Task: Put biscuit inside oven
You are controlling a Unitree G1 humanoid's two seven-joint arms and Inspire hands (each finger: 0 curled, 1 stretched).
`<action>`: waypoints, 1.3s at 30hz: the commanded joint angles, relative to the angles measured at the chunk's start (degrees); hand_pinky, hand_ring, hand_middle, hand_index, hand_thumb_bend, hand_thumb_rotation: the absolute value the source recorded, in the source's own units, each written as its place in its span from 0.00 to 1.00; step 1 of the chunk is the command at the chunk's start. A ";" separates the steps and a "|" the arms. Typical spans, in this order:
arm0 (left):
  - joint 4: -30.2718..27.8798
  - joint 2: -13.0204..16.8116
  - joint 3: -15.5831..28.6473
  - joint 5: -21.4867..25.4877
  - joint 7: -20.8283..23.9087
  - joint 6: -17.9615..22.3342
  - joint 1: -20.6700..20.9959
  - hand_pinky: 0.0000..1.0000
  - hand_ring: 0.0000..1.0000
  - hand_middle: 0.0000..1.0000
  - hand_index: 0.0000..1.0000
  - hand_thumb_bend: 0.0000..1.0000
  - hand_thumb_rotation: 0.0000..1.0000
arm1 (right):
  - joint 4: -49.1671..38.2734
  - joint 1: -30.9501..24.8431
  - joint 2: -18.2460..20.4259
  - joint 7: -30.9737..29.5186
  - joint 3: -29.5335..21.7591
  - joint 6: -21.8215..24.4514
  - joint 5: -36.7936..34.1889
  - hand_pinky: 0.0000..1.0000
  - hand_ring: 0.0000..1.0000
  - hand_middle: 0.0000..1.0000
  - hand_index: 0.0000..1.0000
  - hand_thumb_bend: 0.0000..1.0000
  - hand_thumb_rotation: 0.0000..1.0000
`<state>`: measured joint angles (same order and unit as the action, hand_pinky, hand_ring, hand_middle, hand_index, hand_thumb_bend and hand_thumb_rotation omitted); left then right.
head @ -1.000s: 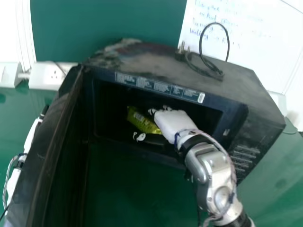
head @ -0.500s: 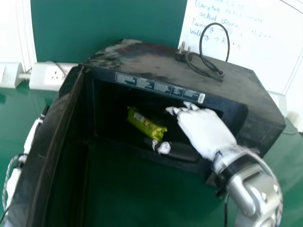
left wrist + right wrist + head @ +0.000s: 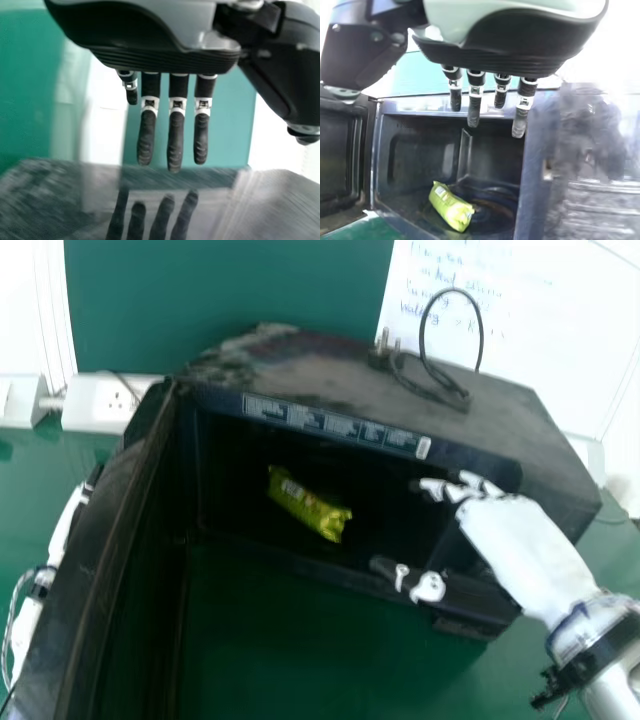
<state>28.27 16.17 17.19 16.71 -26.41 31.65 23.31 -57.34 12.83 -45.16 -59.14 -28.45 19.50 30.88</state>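
We find the right hand (image 3: 525, 550) open, fingers extended, at the oven's (image 3: 340, 370) mouth. We record the biscuit packet (image 3: 305, 504) inside, left of those fingertips and apart from them. We note the left hand (image 3: 68, 520) beyond the door (image 3: 115, 510), fingers straight.
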 commanded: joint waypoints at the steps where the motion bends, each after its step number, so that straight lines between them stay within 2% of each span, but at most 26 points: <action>1: -1.87 -0.05 -0.43 -1.42 0.71 3.35 -1.61 0.29 0.36 0.42 0.49 0.52 0.08 | 0.53 0.34 -0.13 0.48 -4.93 2.25 -5.83 0.68 0.78 0.82 0.89 0.94 0.66; 3: -2.39 0.30 -0.62 -3.38 1.60 6.12 -2.21 0.29 0.36 0.42 0.49 0.52 0.08 | 0.10 0.93 0.45 0.74 -8.66 7.31 -9.40 0.65 0.77 0.82 0.88 0.89 0.59; 4: -2.58 0.64 -0.78 -4.49 2.00 7.42 -2.50 0.29 0.36 0.43 0.49 0.51 0.07 | -0.38 1.19 0.76 1.36 -10.24 10.16 -10.51 0.63 0.75 0.80 0.86 0.85 0.51; 6: -2.51 1.40 -1.14 -6.31 2.43 10.30 -2.90 0.30 0.37 0.43 0.49 0.51 0.07 | -0.79 1.89 1.91 3.61 -13.19 14.75 -13.12 0.59 0.73 0.78 0.84 0.80 0.42; 8: -2.87 1.83 -1.57 -7.60 2.94 12.33 -3.21 0.32 0.37 0.45 0.49 0.51 0.07 | -0.46 2.24 3.93 7.70 -15.36 15.41 -15.11 0.57 0.68 0.74 0.81 0.77 0.38; 10: -3.72 2.26 -2.05 -9.86 4.24 13.93 -3.55 0.31 0.36 0.45 0.49 0.51 0.07 | 0.60 3.23 6.48 12.25 -17.06 15.03 -17.63 0.52 0.63 0.70 0.79 0.78 0.38; 11: -4.19 2.46 -2.35 -10.60 4.61 14.47 -3.72 0.31 0.36 0.45 0.49 0.51 0.07 | 1.31 3.58 7.82 15.01 -17.59 13.94 -18.38 0.50 0.61 0.67 0.78 0.79 0.39; 15: -6.30 3.25 -3.35 -14.39 7.07 15.43 -4.70 0.30 0.35 0.43 0.49 0.51 0.06 | 7.44 3.66 11.99 28.28 -17.77 1.58 -18.60 0.32 0.42 0.55 0.69 0.75 0.43; 18: -7.56 3.87 -4.03 -16.93 8.95 15.64 -5.17 0.29 0.34 0.42 0.49 0.51 0.06 | 11.38 4.33 13.71 37.06 -16.79 -2.80 -17.21 0.21 0.31 0.45 0.63 0.81 0.50; 21: -8.92 4.14 -4.80 -17.92 10.07 15.15 -5.58 0.28 0.33 0.41 0.49 0.52 0.05 | 16.33 5.94 14.24 43.10 -17.20 -7.03 -19.72 0.18 0.29 0.44 0.59 0.80 0.47; 22: -9.01 4.26 -5.04 -17.96 10.18 15.15 -5.64 0.28 0.33 0.41 0.49 0.52 0.05 | 17.57 6.40 14.40 45.03 -17.25 -8.08 -20.15 0.17 0.28 0.44 0.57 0.77 0.44; 24: -8.83 4.60 -5.45 -18.19 10.40 15.48 -5.61 0.27 0.33 0.41 0.49 0.52 0.05 | 19.05 6.84 14.52 48.31 -17.12 -9.08 -20.42 0.16 0.26 0.44 0.53 0.75 0.42; 29: -7.78 5.11 -6.27 -18.69 10.94 16.93 -5.19 0.27 0.33 0.41 0.49 0.51 0.05 | 20.23 6.54 13.62 52.57 -15.84 -9.65 -20.26 0.14 0.23 0.42 0.52 0.76 0.44; 39: -4.17 5.81 -7.57 -19.91 12.18 19.72 -4.08 0.27 0.34 0.41 0.49 0.52 0.05 | 19.92 5.55 12.69 55.05 -14.40 -9.33 -20.62 0.14 0.22 0.40 0.50 0.75 0.41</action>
<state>23.22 21.10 10.25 -3.42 -14.30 50.48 18.94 -37.24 19.05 -31.67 -4.90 -42.78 10.56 10.04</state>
